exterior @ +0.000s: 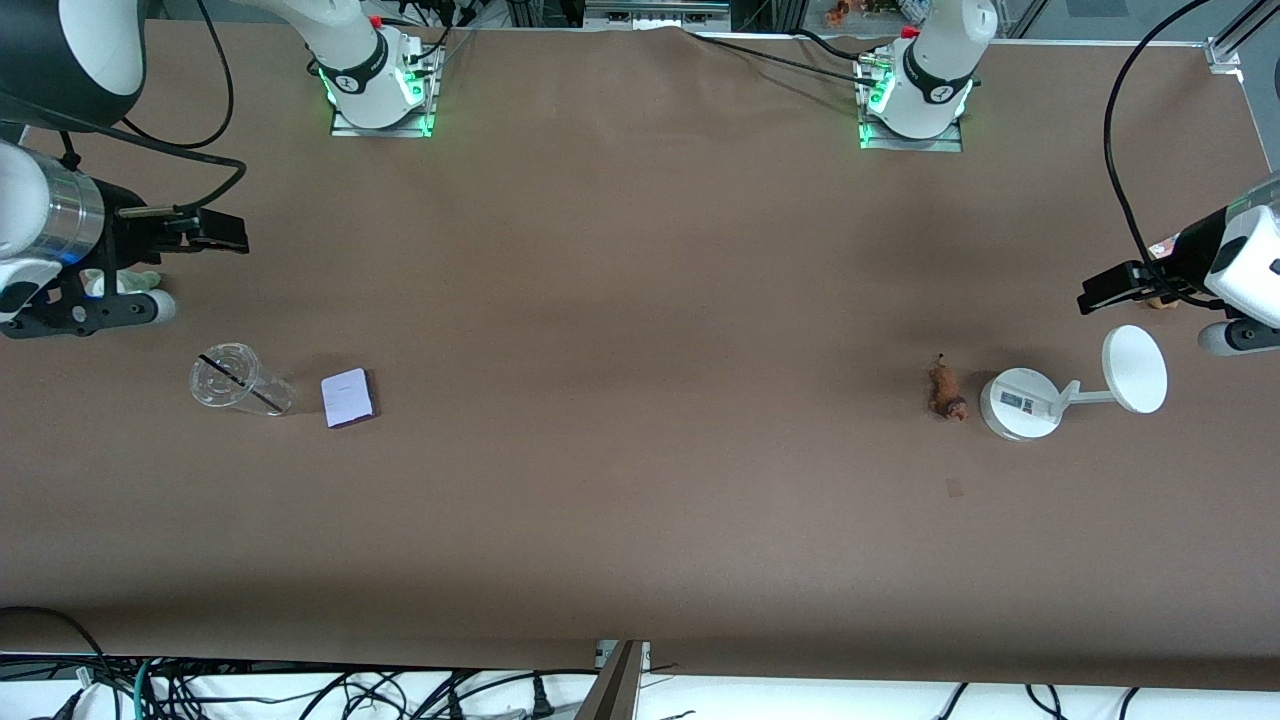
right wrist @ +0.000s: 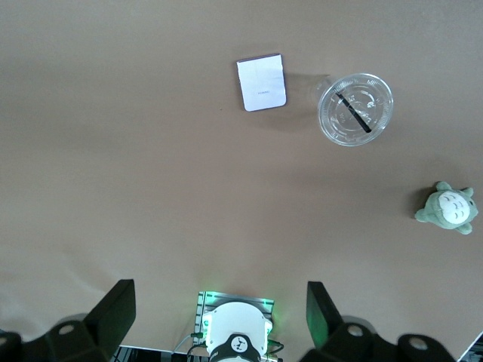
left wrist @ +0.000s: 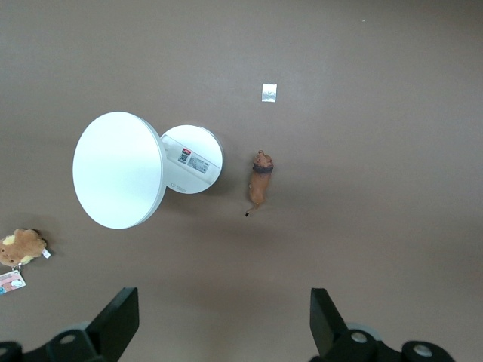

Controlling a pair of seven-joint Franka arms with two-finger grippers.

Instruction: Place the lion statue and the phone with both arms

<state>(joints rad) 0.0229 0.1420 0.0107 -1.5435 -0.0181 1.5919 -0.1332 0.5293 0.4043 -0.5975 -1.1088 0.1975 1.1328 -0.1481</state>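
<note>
The lion statue [exterior: 946, 392], a tiny orange-brown figurine, lies on the table toward the left arm's end, beside the white stand; it also shows in the left wrist view [left wrist: 260, 179]. The phone [exterior: 347, 397], a flat pale lavender rectangle, lies toward the right arm's end beside a clear cup; it also shows in the right wrist view [right wrist: 262, 82]. My left gripper [left wrist: 223, 324] is open and empty, high over the table's end near the stand [exterior: 1240, 335]. My right gripper [right wrist: 219, 317] is open and empty, high over the other end [exterior: 90, 305].
A white round-based stand [exterior: 1020, 402] with a disc [exterior: 1134, 368] lies beside the lion. A clear cup with a black straw [exterior: 232, 378] lies beside the phone. A brown tagged plush [left wrist: 21, 246] and a grey-green plush [right wrist: 449, 209] sit near the table's ends.
</note>
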